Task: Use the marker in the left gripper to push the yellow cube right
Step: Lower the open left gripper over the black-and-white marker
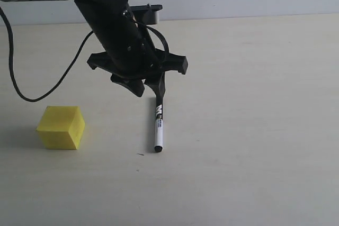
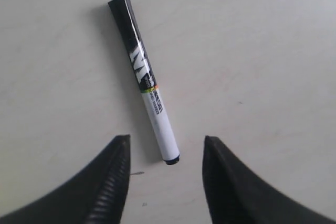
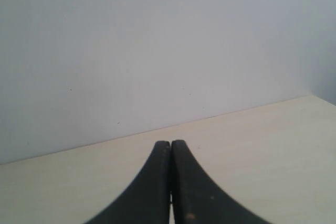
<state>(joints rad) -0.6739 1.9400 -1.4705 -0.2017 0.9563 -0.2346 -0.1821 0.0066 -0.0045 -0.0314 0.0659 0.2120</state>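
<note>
The marker (image 1: 158, 125) lies flat on the table, white end toward the front edge, black cap end tucked under my left gripper (image 1: 147, 88). That gripper hangs just above it, open, holding nothing. In the left wrist view the marker (image 2: 147, 80) stretches away from the gap between the two black fingers (image 2: 110, 182), and its white end rests on the table level with the tips of my left gripper (image 2: 167, 140). The yellow cube (image 1: 61, 127) stands on the table well to the left of the marker, apart from it. My right gripper (image 3: 170, 144) is shut on nothing, over bare table.
A black cable (image 1: 32, 96) loops down from the left arm behind the cube. The pale table (image 1: 254, 130) stretches to the right of the marker. A white wall (image 3: 157, 51) stands behind the table's far edge.
</note>
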